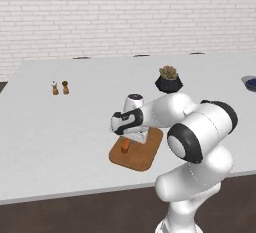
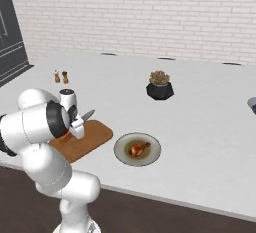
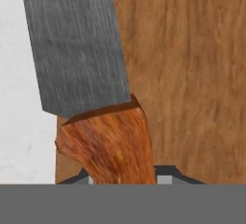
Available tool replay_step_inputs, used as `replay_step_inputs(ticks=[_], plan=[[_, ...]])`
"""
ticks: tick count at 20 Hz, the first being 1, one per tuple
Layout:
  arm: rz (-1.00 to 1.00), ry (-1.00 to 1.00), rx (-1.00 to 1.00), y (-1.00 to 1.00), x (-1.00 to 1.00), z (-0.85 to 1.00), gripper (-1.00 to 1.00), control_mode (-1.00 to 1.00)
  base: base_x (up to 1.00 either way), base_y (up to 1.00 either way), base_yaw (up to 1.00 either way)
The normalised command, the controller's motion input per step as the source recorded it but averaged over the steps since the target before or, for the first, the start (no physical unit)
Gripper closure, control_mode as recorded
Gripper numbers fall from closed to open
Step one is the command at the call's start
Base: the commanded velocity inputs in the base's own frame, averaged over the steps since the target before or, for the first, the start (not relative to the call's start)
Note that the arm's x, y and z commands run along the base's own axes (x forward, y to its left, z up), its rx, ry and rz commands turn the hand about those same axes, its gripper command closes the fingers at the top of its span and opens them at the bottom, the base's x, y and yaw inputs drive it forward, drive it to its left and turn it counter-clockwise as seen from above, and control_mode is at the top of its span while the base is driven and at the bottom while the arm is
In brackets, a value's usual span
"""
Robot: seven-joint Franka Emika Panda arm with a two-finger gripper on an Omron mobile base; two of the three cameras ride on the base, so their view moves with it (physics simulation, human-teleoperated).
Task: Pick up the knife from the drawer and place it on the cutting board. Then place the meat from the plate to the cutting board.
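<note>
My gripper [image 1: 131, 138] is shut on the orange handle of the knife [image 1: 125, 146], low over the left part of the cutting board [image 1: 146, 153]. In the right base view the gripper [image 2: 75, 127] holds the knife [image 2: 88, 115] tilted, its grey blade pointing up and away over the cutting board [image 2: 95, 136]. In the hand view the fingertips [image 3: 166, 175] flank the handle of the knife [image 3: 113, 146], and the blade reaches past the edge of the cutting board [image 3: 192, 74] over white counter. The meat [image 2: 138, 149] lies on the plate [image 2: 120, 156], right of the board. The drawer is out of view.
A potted succulent [image 1: 168, 79] in a black pot stands behind the board. Two small shakers [image 1: 60, 88] sit at the far left of the white counter. A dark blue bowl [image 1: 250, 83] is at the right edge. The counter's front edge runs just below the board.
</note>
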Motion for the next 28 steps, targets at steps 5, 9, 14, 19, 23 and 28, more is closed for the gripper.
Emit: replay_step_inputs(ticks=[5,9,14,19,23,28], plan=[[0.00,0.02,0.00,0.04,0.08,-0.44,1.00,-1.00,0.00,0.00,0.00],[-0.01,-0.01,0.00,0.00,-0.28,-0.18,1.00,-1.00,0.00,0.00,0.00],[-0.06,-0.10,0.00,0.00,-0.49,-0.07,1.00,-1.00,0.00,0.00,0.00],[-0.09,-0.17,0.00,0.00,-0.35,0.00,1.00,-1.00,0.00,0.00,0.00],[-0.13,-0.04,0.00,-0.08,-0.01,0.00,1.00,-1.00,0.00,0.00,0.00],[-0.11,0.00,0.00,-0.01,0.03,-0.04,1.00,-1.00,0.00,0.00,0.00]])
